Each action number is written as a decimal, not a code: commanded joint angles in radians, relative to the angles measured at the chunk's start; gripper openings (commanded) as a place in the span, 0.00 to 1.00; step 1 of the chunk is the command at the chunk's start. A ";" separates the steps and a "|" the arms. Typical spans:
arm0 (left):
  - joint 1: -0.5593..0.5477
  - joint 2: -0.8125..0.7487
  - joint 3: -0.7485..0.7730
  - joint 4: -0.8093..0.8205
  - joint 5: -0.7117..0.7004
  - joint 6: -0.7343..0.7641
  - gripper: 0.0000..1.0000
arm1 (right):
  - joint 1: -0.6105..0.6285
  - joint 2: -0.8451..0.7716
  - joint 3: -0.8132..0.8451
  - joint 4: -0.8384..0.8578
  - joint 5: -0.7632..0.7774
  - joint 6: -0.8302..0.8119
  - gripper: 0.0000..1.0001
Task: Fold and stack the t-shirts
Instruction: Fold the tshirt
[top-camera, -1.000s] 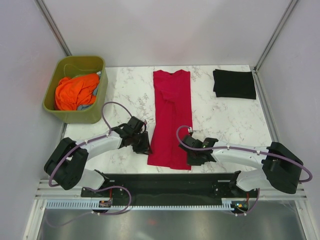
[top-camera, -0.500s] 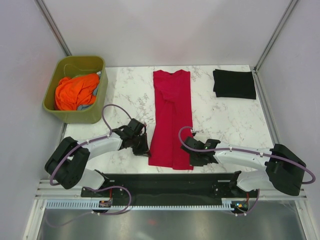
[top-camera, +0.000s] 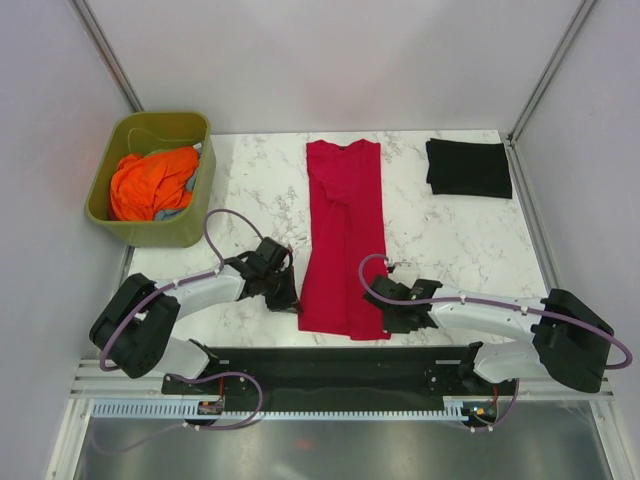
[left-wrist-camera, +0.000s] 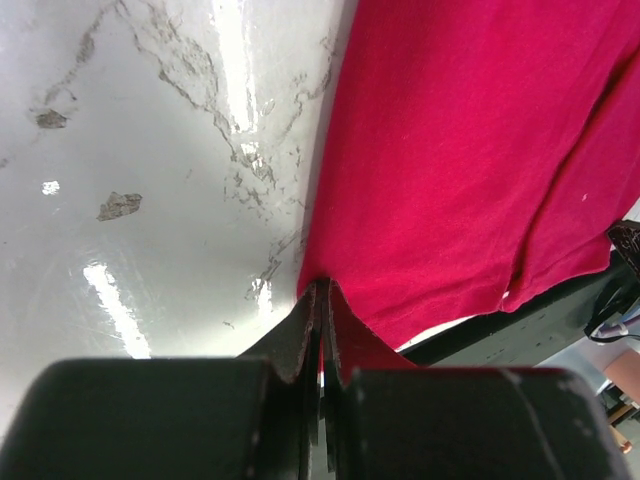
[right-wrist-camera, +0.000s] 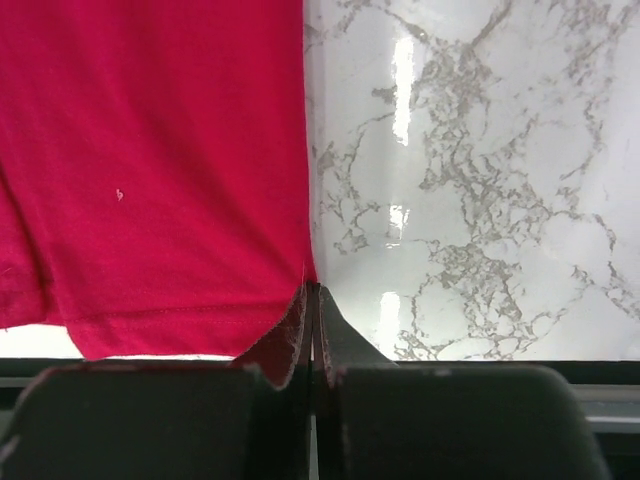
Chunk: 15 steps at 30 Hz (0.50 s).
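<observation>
The crimson red t-shirt (top-camera: 342, 235) lies as a long narrow strip down the middle of the marble table, collar at the far end, hem at the near edge. My left gripper (top-camera: 296, 305) is shut on the shirt's near left hem corner (left-wrist-camera: 330, 300). My right gripper (top-camera: 385, 322) is shut on the near right hem corner (right-wrist-camera: 300, 290). Both wrist views show the jaws pressed together with red cloth (right-wrist-camera: 160, 170) pinched at their tips. The black t-shirt (top-camera: 468, 167) lies folded flat at the far right corner.
An olive-green tub (top-camera: 190, 228) with orange cloth (top-camera: 150, 182) stands at the far left. The black base rail (top-camera: 330, 365) runs along the near table edge just in front of the hem. White walls and metal posts close in the sides.
Both grippers have closed in on the hem's corners and now pinch them. The right gripper slid slightly rightward. The hem has shifted a little.
</observation>
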<state>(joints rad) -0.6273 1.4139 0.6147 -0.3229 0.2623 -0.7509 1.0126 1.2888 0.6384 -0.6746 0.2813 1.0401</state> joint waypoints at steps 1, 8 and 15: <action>-0.011 -0.012 -0.010 0.007 -0.034 -0.031 0.02 | 0.004 -0.029 -0.014 -0.045 0.048 0.008 0.00; -0.025 -0.055 -0.003 0.004 0.017 -0.051 0.23 | 0.006 -0.043 0.030 -0.083 0.045 0.002 0.12; -0.020 -0.147 0.080 -0.088 -0.005 -0.030 0.34 | 0.007 -0.088 0.180 -0.102 0.024 0.029 0.25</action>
<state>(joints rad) -0.6476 1.3113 0.6312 -0.3737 0.2687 -0.7765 1.0126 1.2217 0.7345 -0.7723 0.2943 1.0447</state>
